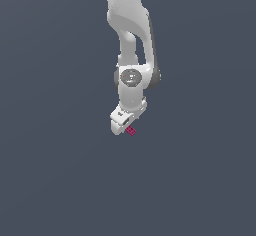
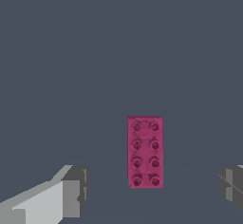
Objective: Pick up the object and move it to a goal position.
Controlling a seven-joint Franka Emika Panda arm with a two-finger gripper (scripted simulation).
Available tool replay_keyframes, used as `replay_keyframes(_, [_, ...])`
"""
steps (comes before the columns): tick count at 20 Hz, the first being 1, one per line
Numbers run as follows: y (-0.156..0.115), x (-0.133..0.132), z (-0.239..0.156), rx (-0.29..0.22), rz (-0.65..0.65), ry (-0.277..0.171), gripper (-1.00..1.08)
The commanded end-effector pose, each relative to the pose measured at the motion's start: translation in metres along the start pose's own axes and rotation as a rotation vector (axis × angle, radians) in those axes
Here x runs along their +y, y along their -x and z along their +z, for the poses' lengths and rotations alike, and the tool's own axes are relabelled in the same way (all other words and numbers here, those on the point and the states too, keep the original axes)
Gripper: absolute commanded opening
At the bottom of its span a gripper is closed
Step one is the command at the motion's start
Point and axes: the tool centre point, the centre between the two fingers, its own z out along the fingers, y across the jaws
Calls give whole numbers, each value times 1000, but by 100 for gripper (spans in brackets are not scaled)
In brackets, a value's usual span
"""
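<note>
The object is a tiny magenta brick [image 1: 131, 130] with studs on top, lying on the dark grey surface. In the exterior view it peeks out from under the white gripper [image 1: 120, 126], on that view's right side of it. In the wrist view the brick [image 2: 144, 152] lies flat with two rows of studs facing up, between the two fingertips [image 2: 71, 190] and apart from both. The gripper [image 2: 152, 192] is open and wide, with the brick inside the gap, closer to neither pad by touch. It holds nothing.
The white arm [image 1: 131, 35] comes down from the top of the exterior view. The plain dark grey surface [image 1: 60, 170] surrounds the brick on all sides. No other objects show.
</note>
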Motion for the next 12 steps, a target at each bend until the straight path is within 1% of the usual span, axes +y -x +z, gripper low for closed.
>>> replay_keyframes(1, [0, 0, 1, 1, -8, 0, 100])
replay_keyframes(6, [0, 0, 6, 0, -4, 0, 100])
replay_keyframes(12, [1, -1, 32, 1, -7, 0, 100])
